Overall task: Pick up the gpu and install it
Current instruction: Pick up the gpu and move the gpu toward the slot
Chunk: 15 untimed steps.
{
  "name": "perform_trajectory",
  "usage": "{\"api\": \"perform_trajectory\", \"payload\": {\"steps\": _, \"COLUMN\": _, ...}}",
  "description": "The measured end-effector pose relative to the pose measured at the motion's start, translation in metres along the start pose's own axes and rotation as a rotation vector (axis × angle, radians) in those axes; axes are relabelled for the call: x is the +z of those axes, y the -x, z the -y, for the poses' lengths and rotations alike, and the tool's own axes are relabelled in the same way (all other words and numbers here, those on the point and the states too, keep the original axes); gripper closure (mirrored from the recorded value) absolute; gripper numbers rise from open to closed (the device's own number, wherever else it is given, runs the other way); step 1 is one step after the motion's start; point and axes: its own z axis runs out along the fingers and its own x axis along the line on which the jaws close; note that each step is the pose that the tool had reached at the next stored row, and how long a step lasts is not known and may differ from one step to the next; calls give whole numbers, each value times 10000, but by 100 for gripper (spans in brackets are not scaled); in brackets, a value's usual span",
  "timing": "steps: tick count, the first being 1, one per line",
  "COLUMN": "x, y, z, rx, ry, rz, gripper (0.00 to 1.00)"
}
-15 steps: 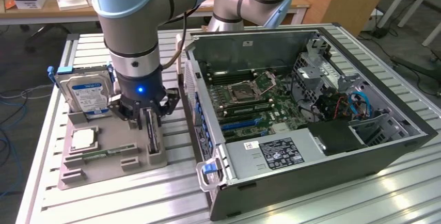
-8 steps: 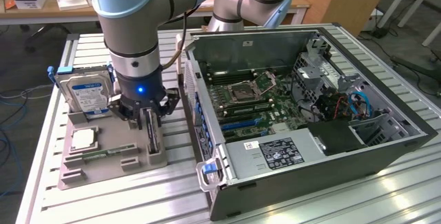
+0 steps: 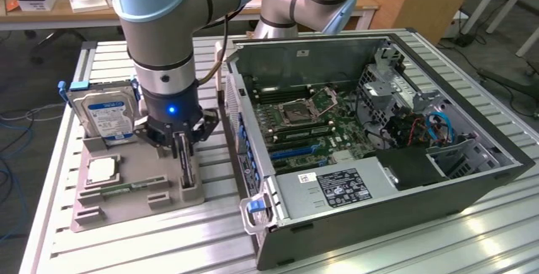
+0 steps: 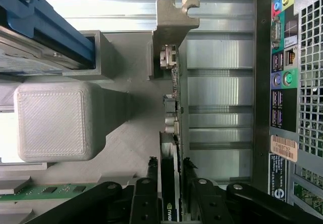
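The gpu stands on edge in a slot of the grey parts holder, its silver end bracket pointing away from the wrist. My gripper is lowered straight down over the card's top edge. In the wrist view the gripper straddles the gpu, with one black jaw close against each face of the card. The card still sits in the holder. To the exterior view's right, the open computer case lies on its side with the motherboard showing.
A silver hard drive with a blue label stands in the holder at the exterior view's left of the gripper. A processor and a memory stick also lie in the holder. The case's rear port panel is close beside the gpu. Everything rests on a slatted aluminium table.
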Motion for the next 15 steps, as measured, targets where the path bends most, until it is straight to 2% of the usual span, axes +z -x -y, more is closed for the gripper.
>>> {"api": "perform_trajectory", "payload": {"steps": 1, "x": 0, "y": 0, "z": 0, "rx": 0, "ry": 0, "rz": 0, "gripper": 63}}
{"api": "perform_trajectory", "payload": {"steps": 2, "x": 0, "y": 0, "z": 0, "rx": 0, "ry": 0, "rz": 0, "gripper": 70}}
{"api": "perform_trajectory", "payload": {"steps": 15, "x": 1, "y": 1, "z": 0, "rx": 0, "ry": -10, "rz": 0, "gripper": 74}}
